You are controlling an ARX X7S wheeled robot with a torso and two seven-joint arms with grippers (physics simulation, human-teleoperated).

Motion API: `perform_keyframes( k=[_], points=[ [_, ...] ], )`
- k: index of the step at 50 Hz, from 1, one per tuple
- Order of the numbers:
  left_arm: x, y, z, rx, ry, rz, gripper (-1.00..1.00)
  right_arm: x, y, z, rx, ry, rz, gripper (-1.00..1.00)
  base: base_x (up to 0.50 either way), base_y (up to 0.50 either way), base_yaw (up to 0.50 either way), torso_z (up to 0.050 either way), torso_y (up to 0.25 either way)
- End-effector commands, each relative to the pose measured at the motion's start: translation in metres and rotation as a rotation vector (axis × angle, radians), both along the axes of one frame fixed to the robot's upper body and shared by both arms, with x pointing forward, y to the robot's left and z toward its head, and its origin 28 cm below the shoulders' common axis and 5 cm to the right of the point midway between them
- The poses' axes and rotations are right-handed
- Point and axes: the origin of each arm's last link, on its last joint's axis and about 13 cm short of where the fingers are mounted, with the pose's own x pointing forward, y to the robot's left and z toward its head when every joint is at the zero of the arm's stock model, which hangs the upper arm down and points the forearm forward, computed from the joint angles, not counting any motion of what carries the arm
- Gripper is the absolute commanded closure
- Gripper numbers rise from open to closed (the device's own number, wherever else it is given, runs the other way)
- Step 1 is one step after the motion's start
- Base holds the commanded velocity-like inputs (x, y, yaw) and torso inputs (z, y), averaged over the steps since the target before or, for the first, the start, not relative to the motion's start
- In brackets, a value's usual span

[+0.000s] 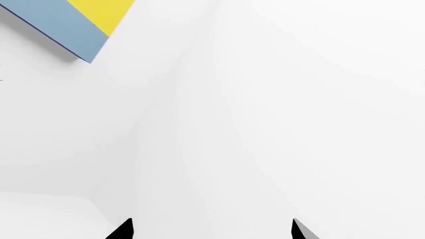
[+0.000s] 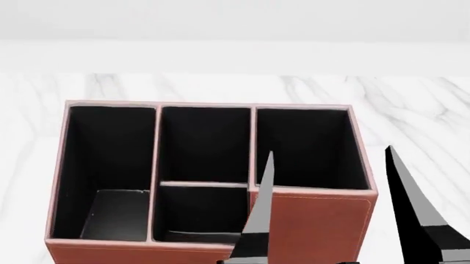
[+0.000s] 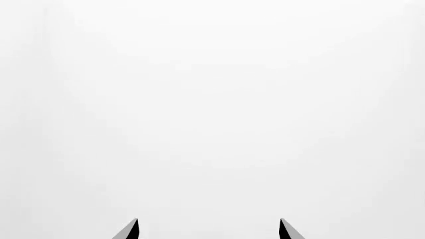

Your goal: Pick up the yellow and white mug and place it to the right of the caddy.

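The yellow and white mug is out of view in all three views. The reddish-brown caddy (image 2: 316,220) with black-lined compartments stands on the marble table and fills the middle of the head view. Two dark pointed fingers rise at the lower right of the head view in front of the caddy's right end. They look like my right gripper (image 2: 328,151), open and empty. In the right wrist view my right gripper (image 3: 208,228) is open with only blank white ahead. My left gripper (image 1: 212,229) is open and empty and does not show in the head view.
The white marble table (image 2: 411,104) reaches past the caddy on its right side and behind it, to a pale wall. A flat blue and yellow object (image 1: 86,20) shows at one corner of the left wrist view, over plain white surfaces.
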Motion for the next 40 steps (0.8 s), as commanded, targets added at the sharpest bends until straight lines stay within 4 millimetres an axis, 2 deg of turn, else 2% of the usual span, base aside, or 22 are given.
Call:
perform_keyframes(
  k=[1, 12, 26, 35, 38, 40],
  points=[
    [0.002, -0.002, -0.001, 0.0, 0.005, -0.007, -1.0, -0.017, -0.004, -0.011, -0.114, 0.114, 0.079, -1.0, 0.0, 0.0, 0.0, 0.0, 0.0],
    [0.001, 0.0, -0.001, -0.006, 0.006, -0.003, -1.0, -0.026, 0.008, -0.026, -0.16, 0.208, 0.221, -1.0, 0.0, 0.0, 0.0, 0.0, 0.0],
    [0.0, 0.0, -0.001, -0.008, 0.006, -0.004, -1.0, -0.042, 0.014, -0.03, -0.176, 0.238, 0.327, -1.0, 0.0, 0.0, 0.0, 0.0, 0.0],
    [0.001, -0.001, -0.001, -0.008, 0.009, -0.008, -1.0, -0.05, 0.023, -0.046, -0.168, 0.293, 0.445, -1.0, 0.0, 0.0, 0.0, 0.0, 0.0],
    [0.001, -0.001, -0.001, -0.009, 0.009, -0.01, -1.0, -0.053, 0.032, -0.058, -0.25, 0.297, 0.461, -1.0, 0.0, 0.0, 0.0, 0.0, 0.0],
    [0.0, -0.001, -0.001, -0.009, 0.009, -0.009, -1.0, -0.053, 0.033, -0.058, -0.247, 0.304, 0.476, -1.0, 0.0, 0.0, 0.0, 0.0, 0.0]
  ],
)
